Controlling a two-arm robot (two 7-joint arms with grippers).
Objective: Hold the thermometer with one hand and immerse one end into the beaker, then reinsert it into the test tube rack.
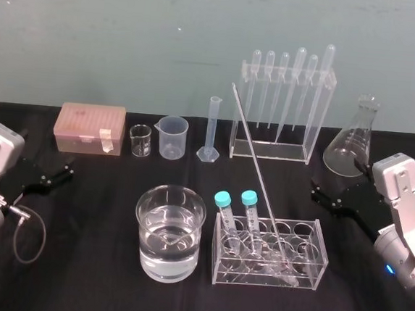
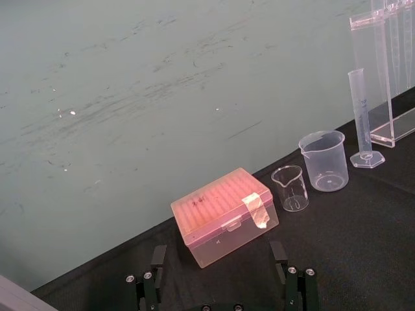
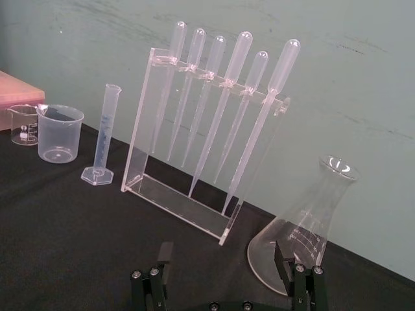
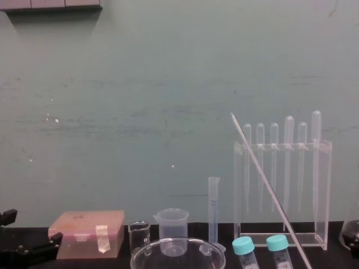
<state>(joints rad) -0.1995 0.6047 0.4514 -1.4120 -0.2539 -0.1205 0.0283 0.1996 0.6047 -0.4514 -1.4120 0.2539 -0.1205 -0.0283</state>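
Left of the right gripper [image 1: 319, 193], fingers spread: thermometer [image 1: 254, 156] slanting far-left from the test tube rack [image 1: 321, 253]. Farther from the left gripper [image 1: 64, 171], likewise spread.

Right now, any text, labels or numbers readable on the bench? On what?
Nothing legible.
Dark scribble on the pink box lid: too blurred.
Blue scale on the graduated cylinder: too small.
White scale on the conical flask: blurred.
Print on the small glass beaker: too small.
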